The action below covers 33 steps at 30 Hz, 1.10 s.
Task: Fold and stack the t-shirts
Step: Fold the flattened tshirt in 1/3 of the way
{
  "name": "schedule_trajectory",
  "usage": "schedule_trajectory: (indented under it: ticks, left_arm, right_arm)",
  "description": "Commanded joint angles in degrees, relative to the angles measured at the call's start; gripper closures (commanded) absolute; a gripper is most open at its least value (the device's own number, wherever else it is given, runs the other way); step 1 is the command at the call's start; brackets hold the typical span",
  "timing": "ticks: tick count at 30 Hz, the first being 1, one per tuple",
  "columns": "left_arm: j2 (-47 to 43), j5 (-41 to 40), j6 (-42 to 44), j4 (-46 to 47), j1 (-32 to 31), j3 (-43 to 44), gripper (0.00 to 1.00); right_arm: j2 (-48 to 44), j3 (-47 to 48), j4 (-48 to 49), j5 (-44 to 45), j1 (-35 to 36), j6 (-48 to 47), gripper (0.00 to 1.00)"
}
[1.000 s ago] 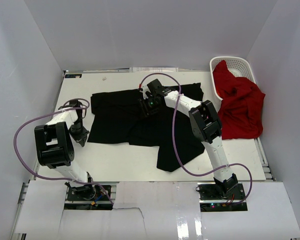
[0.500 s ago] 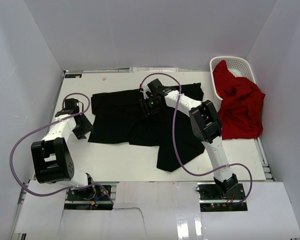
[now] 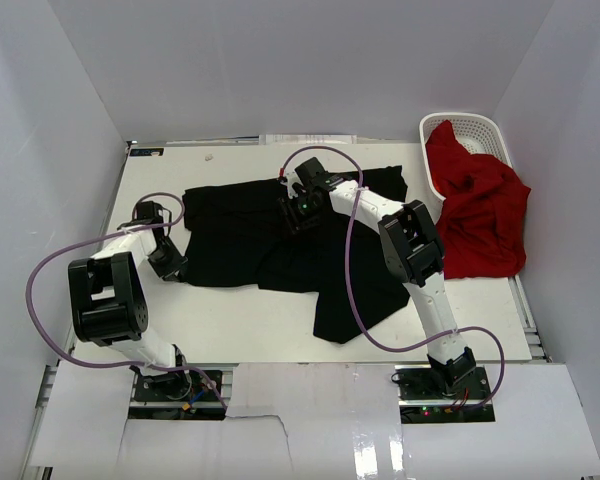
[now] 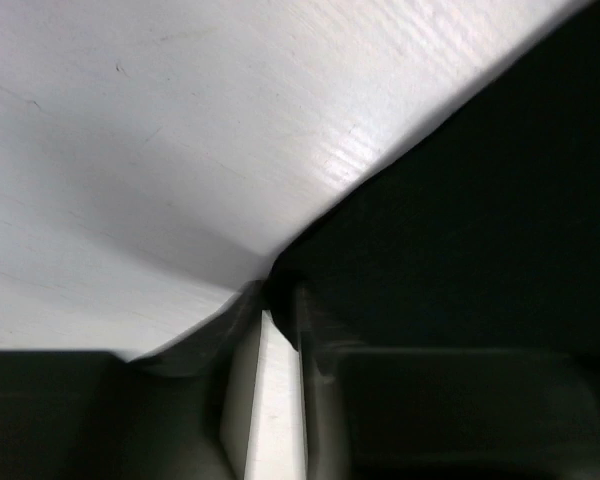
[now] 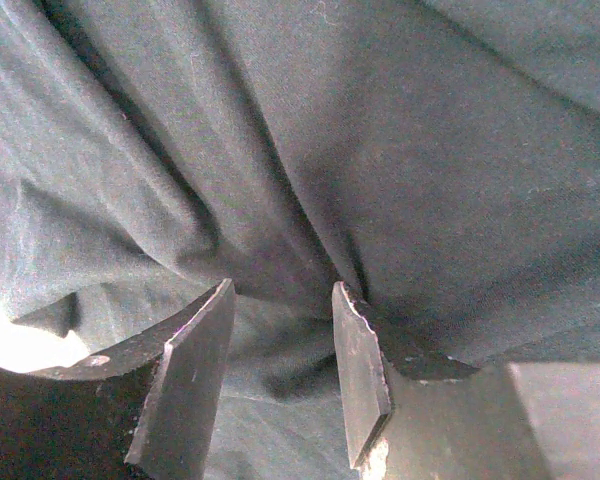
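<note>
At nine o'clock of the spread-out plain black cloth t-shirt, the left gripper, clenched a second ago, now stands with jaws parted at the hem, probably lining up a fold grasp, while the right gripper rests released on the shirt's middle.

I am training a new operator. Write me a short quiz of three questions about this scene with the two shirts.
1. True or false: the red shirt lies wholly inside the basket.
2. The right hand rests on: A) the red shirt, B) the black shirt, C) nothing.
3. Fill in: the basket stands at the table's far ___ corner.

Key: 1 false, part of it hangs out onto the table; 2 B; 3 right.
</note>
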Motion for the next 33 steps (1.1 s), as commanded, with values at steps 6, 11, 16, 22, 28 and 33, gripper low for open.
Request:
schedule_trajectory:
  ticks: [6, 11, 16, 22, 28, 33]
  left_arm:
    - [8.84, 1.08, 0.34, 3.01, -0.01, -1.53, 1.00]
    - [6.57, 2.40, 0.34, 4.34, 0.08, -3.47, 1.00]
    - [2.00, -1.55, 0.25, 1.27, -0.01, -2.77, 1.00]
    - [-1.44, -2.79, -1.68, -3.39, 0.87, -0.40, 1.00]
    - [-2.32, -1.73, -2.12, -6.29, 3.94, -0.39, 1.00]
    - [-2.40, -6.22, -5.81, -9.99, 6.67, 0.31, 1.00]
  right_arm:
    - [-1.20, 0.68, -2.96, 0.65, -0.48, -0.57, 0.49]
    - [-3.83, 0.16, -0.86, -8.30, -0.48, -1.18, 0.32]
    - [-8.31, 1.91, 1.17, -16.83, -0.48, -0.66, 0.16]
    - [-11.39, 4.72, 1.00, -18.60, -0.74, 0.57, 0.14]
    - [-10.87, 8.06, 0.82, -15.44, -1.97, 1.28, 0.15]
    - [-6.83, 13.42, -1.20, -14.47, -3.73, 1.36, 0.15]
